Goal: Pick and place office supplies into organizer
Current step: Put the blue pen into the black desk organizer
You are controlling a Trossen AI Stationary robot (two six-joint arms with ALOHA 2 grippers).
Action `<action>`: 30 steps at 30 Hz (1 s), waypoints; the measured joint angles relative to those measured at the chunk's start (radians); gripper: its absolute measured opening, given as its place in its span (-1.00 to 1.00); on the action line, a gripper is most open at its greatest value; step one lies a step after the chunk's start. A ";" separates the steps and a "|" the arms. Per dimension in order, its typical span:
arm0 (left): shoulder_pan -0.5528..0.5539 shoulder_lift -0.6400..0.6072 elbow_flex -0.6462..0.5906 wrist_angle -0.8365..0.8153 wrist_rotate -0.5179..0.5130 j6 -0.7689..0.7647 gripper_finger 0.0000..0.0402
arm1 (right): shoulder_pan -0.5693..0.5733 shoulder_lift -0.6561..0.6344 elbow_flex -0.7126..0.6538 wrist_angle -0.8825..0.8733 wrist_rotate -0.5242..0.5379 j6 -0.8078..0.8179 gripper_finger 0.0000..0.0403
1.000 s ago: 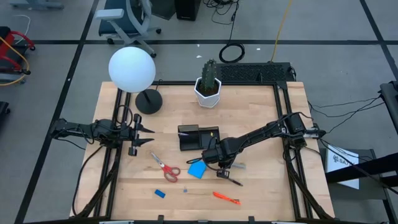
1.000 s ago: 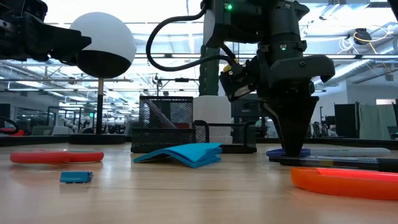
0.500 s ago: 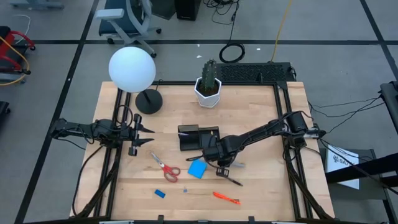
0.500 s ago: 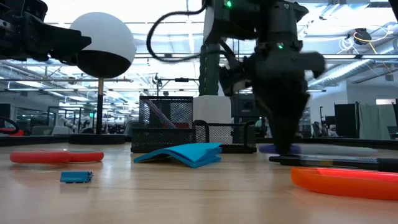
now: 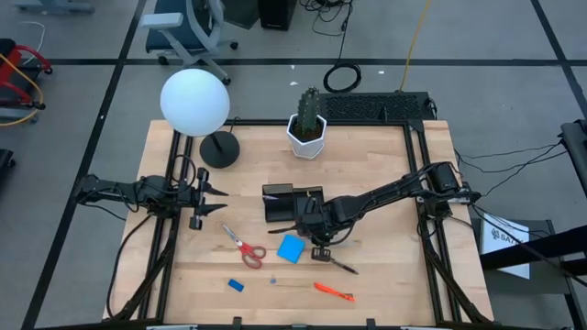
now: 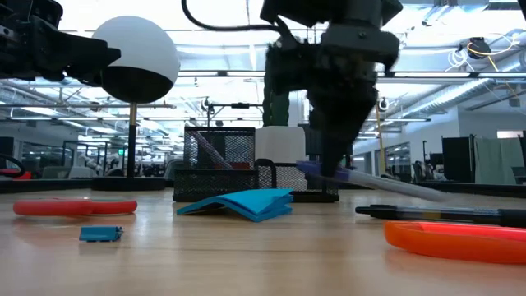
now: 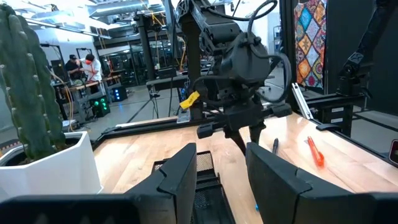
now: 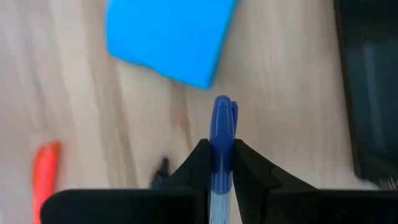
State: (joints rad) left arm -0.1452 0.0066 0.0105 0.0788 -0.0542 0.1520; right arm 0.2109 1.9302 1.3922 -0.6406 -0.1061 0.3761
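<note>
My right gripper (image 5: 316, 235) is shut on a grey-blue marker (image 6: 374, 183) with a blue cap, just near of the black organizer (image 5: 292, 202). The bright blue pad (image 5: 291, 248) lies flat beside it. Red-handled scissors (image 5: 244, 245), a tiny blue block (image 5: 237, 285), an orange pen (image 5: 333, 292) and a black pen (image 5: 337, 262) lie on the table. My left gripper (image 5: 220, 194) waits open at the table's left, level above it. My right gripper pinches the marker between its two fingers on the blue cap (image 8: 221, 121), which sticks out past the fingers (image 8: 200, 163). The fingers come from above, slanting down, and lie across the marker. The marker is lifted and tilted, its grey end (image 6: 431, 194) lower.
A white-potted cactus (image 5: 308, 124) stands at the far middle and a lamp with a white globe (image 5: 194, 103) on a round black base (image 5: 219, 149) at the far left. Bare wood lies at the table's right and near left.
My right gripper has risen and gone toward the table's left and the organizer, tipping as it went. The marker, which lay flat on the table, has come up with it and now slants, cap end high.
</note>
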 joint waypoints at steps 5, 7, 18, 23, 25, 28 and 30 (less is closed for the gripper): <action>0.000 0.000 0.000 0.000 0.000 0.000 -0.28 | -0.018 0.000 0.001 0.113 0.000 -0.046 -0.84; 0.000 0.000 0.000 0.000 0.000 0.000 -0.28 | -0.026 0.000 0.002 0.148 0.003 -0.077 -0.84; 0.000 0.000 0.000 0.000 0.000 0.000 -0.28 | -0.070 -0.001 0.002 0.434 0.084 -0.282 -0.84; 0.000 0.000 0.000 0.000 0.000 0.000 -0.28 | -0.081 -0.001 0.002 0.595 0.082 -0.349 -0.84; 0.000 0.000 0.000 0.000 0.000 0.000 -0.28 | -0.083 -0.001 0.002 0.653 0.082 -0.376 -0.84; 0.000 0.000 0.000 0.000 0.000 0.000 -0.28 | -0.087 -0.001 0.002 0.725 0.082 -0.403 -0.84; 0.000 0.000 0.000 0.000 0.000 0.000 -0.28 | -0.088 -0.002 0.002 0.765 0.082 -0.424 -0.84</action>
State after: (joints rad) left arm -0.1455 0.0063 0.0105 0.0788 -0.0543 0.1524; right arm 0.1226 1.9285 1.3941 0.1241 -0.0236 -0.0478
